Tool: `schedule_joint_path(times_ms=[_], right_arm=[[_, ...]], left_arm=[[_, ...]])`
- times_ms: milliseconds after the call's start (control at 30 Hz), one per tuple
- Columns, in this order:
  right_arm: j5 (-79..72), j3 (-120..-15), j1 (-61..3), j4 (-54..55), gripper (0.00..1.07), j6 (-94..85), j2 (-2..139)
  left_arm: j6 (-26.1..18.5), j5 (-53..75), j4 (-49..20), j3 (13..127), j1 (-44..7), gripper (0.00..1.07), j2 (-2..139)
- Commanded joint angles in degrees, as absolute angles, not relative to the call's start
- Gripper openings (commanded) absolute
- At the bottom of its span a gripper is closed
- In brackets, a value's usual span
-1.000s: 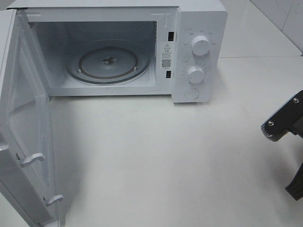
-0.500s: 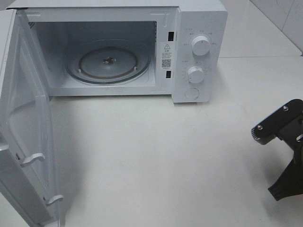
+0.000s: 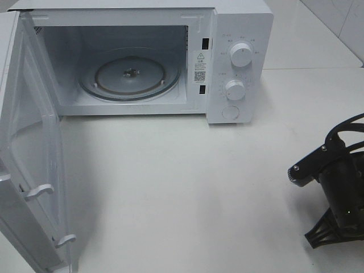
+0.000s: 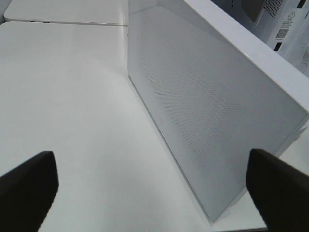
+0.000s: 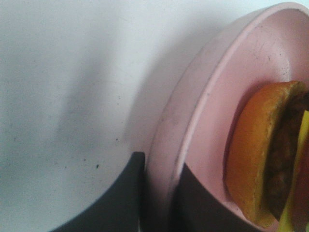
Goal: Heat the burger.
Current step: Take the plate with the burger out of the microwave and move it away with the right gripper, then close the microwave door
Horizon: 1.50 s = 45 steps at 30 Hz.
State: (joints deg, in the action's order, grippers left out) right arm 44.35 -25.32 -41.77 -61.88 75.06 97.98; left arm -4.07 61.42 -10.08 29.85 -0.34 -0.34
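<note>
The right gripper (image 5: 157, 203) has its dark jaws nearly pressed together on the rim of the round pink plate (image 5: 203, 125), one jaw on the outer side of the lip and one on the inner side, so the plate is pinched at its edge. On that plate, just beyond the jaws, sits the round burger (image 5: 265, 154) with its glossy brown bun, dark patty and a strip of yellow cheese; it appears only in the right wrist view, since the plate lies off the edge of the high view, where just the black right arm (image 3: 335, 193) shows at the right side of the white bench (image 3: 187, 182). A rim grip leaves the plate's weight hanging to one side, so I judge that the lift should be slow and the plate kept level, or the burger may slide toward the low edge. The carry runs across the bare bench to the white microwave oven (image 3: 142, 62), whose door (image 3: 34, 170) stands swung wide; the plate should enter low and centred over the clear glass turntable (image 3: 129, 77) and be set flat before the jaws let go. The left gripper (image 4: 154, 183) hangs with its jaws spread wide and holding nothing, close beside the outer face of the open door, well placed to push it shut once the right arm is clear.
</note>
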Motion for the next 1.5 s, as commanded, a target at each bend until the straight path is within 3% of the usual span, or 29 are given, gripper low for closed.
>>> schedule_joint_path(times_ms=[33, 300, 333, 367, 433, 700, 1133, 1300, 1400, 1500], right_arm=[[47.90, -25.44, -41.48, -65.03, 0.07, 77.35, 99.35], [43.66, -25.44, -41.48, -65.66, 0.20, 76.72, 100.32], [43.60, -25.44, -41.48, -65.66, 0.27, 76.66, 100.27], [43.60, -25.44, -41.48, -65.66, 0.27, 76.66, 100.27], [43.72, -26.01, -41.54, -64.40, 0.41, 76.49, 99.75], [43.43, -29.34, -41.54, -57.70, 0.46, 72.65, 95.00], [30.31, -30.14, -41.65, -37.70, 0.48, 46.52, 75.40], [27.50, -30.14, -41.65, -25.95, 0.62, 31.51, 69.67], [28.30, -30.14, -41.65, -17.59, 0.75, 22.57, 66.29], [31.00, -30.14, -41.65, -11.92, 0.79, 17.02, 63.03]], left_arm=[[-4.24, 61.31, -10.31, 29.79, -0.40, 0.98, -0.63], [-4.24, 61.31, -10.31, 29.79, -0.40, 0.98, -0.63], [-4.24, 61.31, -10.31, 29.79, -0.40, 0.98, -0.63], [-4.24, 61.31, -10.31, 29.79, -0.40, 0.98, -0.63], [-4.24, 61.31, -10.31, 29.79, -0.40, 0.98, -0.63], [-4.24, 61.31, -10.31, 29.79, -0.40, 0.98, -0.63], [-4.24, 61.31, -10.31, 29.79, -0.40, 0.98, -0.63], [-4.24, 61.31, -10.31, 29.79, -0.40, 0.98, -0.63], [-4.24, 61.31, -10.31, 29.79, -0.40, 0.98, -0.63], [-4.24, 61.31, -10.31, 29.79, -0.40, 0.98, -0.63]])
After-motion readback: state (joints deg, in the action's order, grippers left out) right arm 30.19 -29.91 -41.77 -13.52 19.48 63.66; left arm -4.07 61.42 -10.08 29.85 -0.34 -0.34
